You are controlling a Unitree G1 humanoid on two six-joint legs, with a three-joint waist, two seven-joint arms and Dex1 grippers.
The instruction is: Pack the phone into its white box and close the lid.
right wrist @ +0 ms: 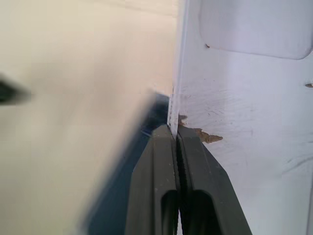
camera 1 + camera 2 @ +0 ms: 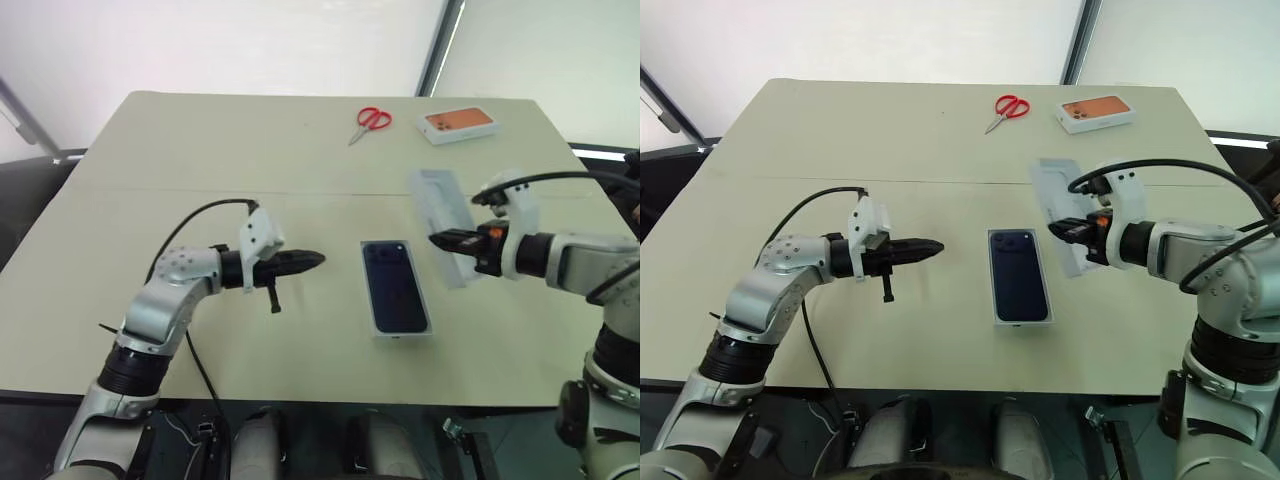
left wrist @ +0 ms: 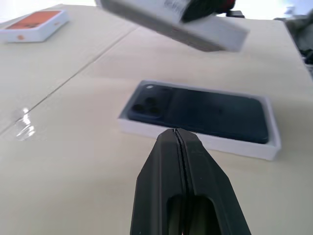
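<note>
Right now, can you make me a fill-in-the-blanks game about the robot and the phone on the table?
1. The phone lies inside the white ____.
2. The right gripper is shut on the ____, holding it above the table.
3. The left gripper is shut and holds ____.
4. The scissors have ____ handles.

Missing words: box; lid; nothing; red

Head pair: my two eye views look forward and down from above my arms, taking in the whole pale beige table [image 2: 200, 150]; both share one scene, slightly offset sideways.
Left wrist: low over the tabletop, looking along my left gripper [image 3: 177, 133] at the slim dark navy phone [image 3: 195, 111] in its shallow white cardboard tray [image 3: 205, 142].
Right wrist: very near, looking along my right gripper [image 1: 176, 129] at the white cardboard lid [image 1: 244, 98].
Overlap: phone, tray and lid appear in head and left wrist views.
</note>
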